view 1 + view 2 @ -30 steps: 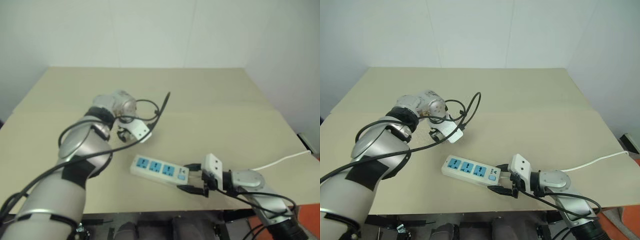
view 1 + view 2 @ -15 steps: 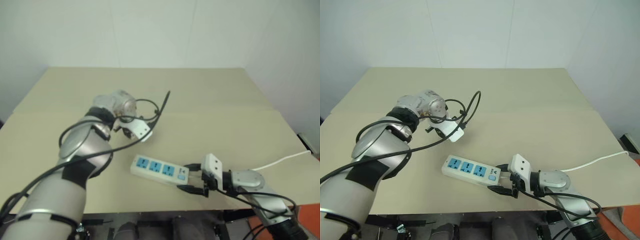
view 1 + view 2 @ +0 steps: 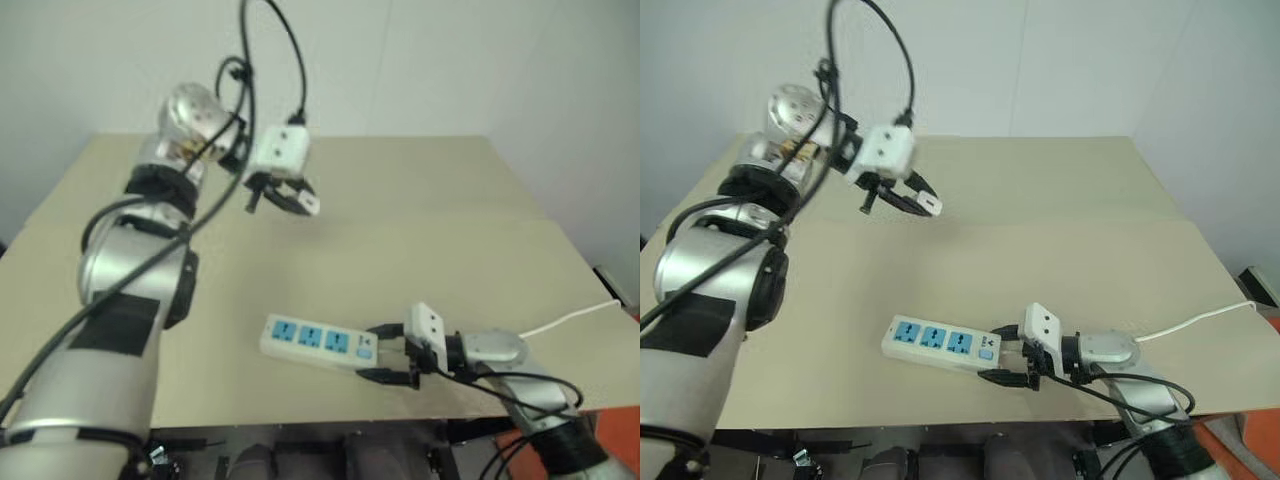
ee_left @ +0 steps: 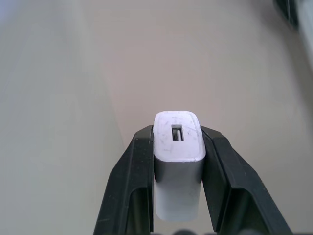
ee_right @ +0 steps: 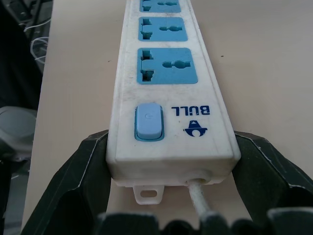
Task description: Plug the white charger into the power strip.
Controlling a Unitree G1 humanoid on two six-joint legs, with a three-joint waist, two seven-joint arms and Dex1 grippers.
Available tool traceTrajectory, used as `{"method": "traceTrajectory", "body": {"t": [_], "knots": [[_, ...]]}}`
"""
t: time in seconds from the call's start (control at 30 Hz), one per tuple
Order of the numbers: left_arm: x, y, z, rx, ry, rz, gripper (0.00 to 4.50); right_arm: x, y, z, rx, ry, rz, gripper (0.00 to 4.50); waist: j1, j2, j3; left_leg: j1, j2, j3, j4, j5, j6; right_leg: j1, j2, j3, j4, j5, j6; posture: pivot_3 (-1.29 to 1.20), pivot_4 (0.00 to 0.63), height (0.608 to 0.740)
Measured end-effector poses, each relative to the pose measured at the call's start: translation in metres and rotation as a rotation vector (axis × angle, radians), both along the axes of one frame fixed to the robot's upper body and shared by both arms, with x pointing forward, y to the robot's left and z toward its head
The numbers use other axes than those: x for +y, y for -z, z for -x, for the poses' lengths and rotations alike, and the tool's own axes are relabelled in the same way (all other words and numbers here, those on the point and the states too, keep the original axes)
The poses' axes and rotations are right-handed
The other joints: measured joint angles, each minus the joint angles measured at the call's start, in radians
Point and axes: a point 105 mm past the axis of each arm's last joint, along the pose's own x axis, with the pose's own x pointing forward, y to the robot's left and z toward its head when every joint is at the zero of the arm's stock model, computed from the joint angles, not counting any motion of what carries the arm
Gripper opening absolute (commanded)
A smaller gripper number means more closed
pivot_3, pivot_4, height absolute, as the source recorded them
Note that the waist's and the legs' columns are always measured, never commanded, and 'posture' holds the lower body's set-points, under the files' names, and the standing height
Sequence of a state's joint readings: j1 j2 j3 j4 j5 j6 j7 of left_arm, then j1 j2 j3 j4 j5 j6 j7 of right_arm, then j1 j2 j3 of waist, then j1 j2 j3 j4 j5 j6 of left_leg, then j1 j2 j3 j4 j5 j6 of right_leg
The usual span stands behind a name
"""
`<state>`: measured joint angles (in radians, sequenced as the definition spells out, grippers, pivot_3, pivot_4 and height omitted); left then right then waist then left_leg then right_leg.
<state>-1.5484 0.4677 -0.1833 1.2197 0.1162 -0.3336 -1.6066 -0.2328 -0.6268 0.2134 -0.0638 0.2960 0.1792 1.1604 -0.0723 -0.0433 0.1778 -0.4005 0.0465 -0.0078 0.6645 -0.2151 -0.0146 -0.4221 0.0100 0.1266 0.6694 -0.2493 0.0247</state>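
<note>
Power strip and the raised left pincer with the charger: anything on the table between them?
Nothing: the head views show bare tan tabletop between the long white power strip and the left pincer holding the small white charger.

My left arm is raised high at the far left, its gripper [image 3: 290,196] clamped tight. My right gripper [image 3: 392,354] lies low at the near right, its 2 fingers closed on the switch end of the power strip.

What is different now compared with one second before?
The left gripper closed its jaws on the white charger and lifted it off the table. The right gripper kept its hold on the switch end of the power strip, which did not move.
</note>
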Motion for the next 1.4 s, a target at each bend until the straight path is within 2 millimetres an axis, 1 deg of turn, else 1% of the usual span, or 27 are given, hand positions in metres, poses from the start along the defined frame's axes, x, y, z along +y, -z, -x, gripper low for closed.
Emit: {"method": "traceTrajectory", "body": {"t": [0.07, 0.1, 0.13, 0.17, 0.2, 0.27, 0.3, 0.37, 0.47, 0.5, 0.57, 0.63, 0.7, 0.93, 1.07, 1.2, 1.4], "knots": [[0.004, 0.002, 0.002, 0.076, -0.015, 0.118, 1.0, 0.001, 0.0, -0.005, 0.001, -0.036, 0.005, 3.39, -0.003, 0.0, 0.0, 0.002, 0.0, 0.0, 0.001, 0.0, 0.0, 0.001, 0.0, 0.001, 0.002, 0.0, 0.0, 0.0, 0.15, 0.74], [0.007, 0.007, 0.004, 0.128, -0.021, 0.177, 1.0, 0.002, 0.0, -0.008, -0.004, -0.058, 0.01, 3.39, -0.005, 0.001, 0.0, 0.003, 0.0, 0.0, 0.001, 0.0, 0.0, 0.001, 0.0, 0.001, 0.003, 0.0, 0.0, 0.0, 0.15, 0.74], [0.01, 0.016, 0.008, 0.194, -0.017, 0.258, 1.0, 0.004, 0.0, -0.013, -0.011, -0.083, 0.018, 3.39, -0.012, 0.001, -0.001, 0.004, 0.001, 0.001, 0.001, 0.0, 0.0, 0.001, 0.0, 0.001, 0.004, 0.0, 0.0, 0.0, 0.15, 0.74], [0.011, 0.023, 0.009, 0.23, -0.02, 0.283, 1.0, 0.005, 0.0, -0.015, -0.018, -0.092, 0.021, 3.39, -0.012, 0.001, 0.0, 0.003, 0.001, 0.0, 0.002, 0.0, 0.0, 0.001, 0.001, 0.0, 0.005, 0.0, 0.0, 0.0, 0.15, 0.74], [0.014, 0.034, 0.013, 0.304, -0.024, 0.35, 1.0, 0.008, 0.0, -0.019, -0.027, -0.115, 0.028, 3.39, -0.016, 0.001, -0.001, 0.003, 0.001, 0.0, 0.003, 0.0, 0.0, 0.001, 0.001, 0.0, 0.006, 0.0, 0.0, 0.0, 0.15, 0.74], [0.016, 0.049, 0.023, 0.435, -0.019, 0.466, 1.0, 0.01, -0.001, -0.027, -0.034, -0.138, 0.026, 3.39, -0.023, 0.001, 0.0, 0.002, 0.002, -0.001, 0.005, 0.0, 0.0, 0.0, 0.001, -0.001, 0.008, 0.0, -0.001, 0.0, 0.15, 0.74], [0.016, 0.054, 0.027, 0.482, -0.017, 0.5, 1.0, 0.011, -0.002, -0.029, -0.038, -0.144, 0.026, 3.39, -0.024, 0.001, 0.0, 0.002, 0.002, -0.002, 0.006, 0.0, 0.0, 0.0, 0.001, -0.001, 0.009, 0.0, -0.001, 0.0, 0.15, 0.74], [0.017, 0.059, 0.042, 0.526, 0.005, 0.574, 1.0, 0.013, -0.002, -0.037, -0.04, -0.153, 0.022, 3.39, -0.028, 0.001, -0.001, 0.002, 0.002, -0.002, 0.007, 0.0, 0.0, 0.001, 0.001, -0.001, 0.009, 0.001, -0.002, 0.0, 0.15, 0.74], [0.016, 0.064, 0.062, 0.58, 0.026, 0.598, 1.0, 0.013, -0.002, -0.044, -0.043, -0.163, 0.028, 3.39, -0.025, 0.001, -0.001, 0.004, 0.002, -0.002, 0.008, 0.0, 0.0, 0.002, 0.001, -0.002, 0.011, 0.001, -0.002, 0.0, 0.15, 0.74], [0.017, 0.065, 0.069, 0.595, 0.036, 0.622, 1.0, 0.013, -0.001, -0.047, -0.046, -0.163, 0.031, 3.39, -0.025, 0.001, -0.001, 0.006, 0.002, -0.002, 0.008, 0.0, 0.0, 0.005, 0.001, -0.002, 0.011, 0.001, -0.002, 0.0, 0.15, 0.74], [0.017, 0.072, 0.074, 0.625, 0.027, 0.637, 1.0, 0.014, 0.0, -0.05, -0.051, -0.164, 0.033, 3.39, -0.025, 0.001, -0.001, 0.01, 0.002, -0.002, 0.009, 0.0, 0.0, 0.009, 0.001, -0.002, 0.011, 0.0, -0.001, 0.0, 0.15, 0.74], [0.016, 0.08, 0.076, 0.65, 0.002, 0.64, 1.0, 0.015, 0.002, -0.051, -0.047, -0.161, 0.029, 3.39, -0.026, 0.001, -0.001, 0.018, 0.002, -0.002, 0.009, 0.0, 0.0, 0.017, 0.001, -0.002, 0.01, 0.0, -0.001, 0.0, 0.15, 0.74], [0.012, 0.087, 0.08, 0.65, 0.001, 0.611, 1.0, 0.016, 0.003, -0.052, -0.052, -0.162, 0.029, 3.39, -0.028, 0.001, -0.001, 0.021, 0.002, -0.002, 0.009, 0.0, 0.0, 0.02, 0.001, -0.002, 0.009, -0.001, -0.002, 0.0, 0.15, 0.74], [-0.001, 0.112, 0.085, 0.657, -0.008, 0.549, 1.0, 0.021, 0.004, -0.052, -0.065, -0.171, 0.024, 3.39, -0.039, 0.001, -0.001, 0.022, 0.002, -0.002, 0.007, 0.0, 0.0, 0.019, 0.002, 0.0, 0.009, -0.001, -0.002, 0.0, 0.15, 0.74], [-0.002, 0.117, 0.09, 0.649, 0.026, 0.528, 1.0, 0.023, 0.004, -0.051, -0.066, -0.164, 0.014, 3.39, -0.046, 0.001, -0.001, 0.022, 0.002, -0.001, 0.006, 0.0, 0.0, 0.019, 0.002, 0.0, 0.009, -0.001, -0.002, 0.0, 0.15, 0.74], [-0.003, 0.129, 0.09, 0.688, 0.017, 0.492, 1.0, 0.024, 0.005, -0.05, -0.072, -0.165, 0.015, 3.39, -0.05, 0.001, -0.001, 0.022, 0.002, -0.001, 0.006, 0.0, 0.0, 0.019, 0.002, 0.0, 0.009, -0.001, -0.002, 0.0, 0.15, 0.74], [-0.003, 0.134, 0.089, 0.685, 0.013, 0.482, 1.0, 0.025, 0.005, -0.049, -0.077, -0.167, 0.016, 3.39, -0.051, 0.001, -0.001, 0.022, 0.002, -0.001, 0.004, 0.0, 0.0, 0.019, 0.002, 0.0, 0.007, -0.001, -0.002, 0.0, 0.15, 0.74]]}}
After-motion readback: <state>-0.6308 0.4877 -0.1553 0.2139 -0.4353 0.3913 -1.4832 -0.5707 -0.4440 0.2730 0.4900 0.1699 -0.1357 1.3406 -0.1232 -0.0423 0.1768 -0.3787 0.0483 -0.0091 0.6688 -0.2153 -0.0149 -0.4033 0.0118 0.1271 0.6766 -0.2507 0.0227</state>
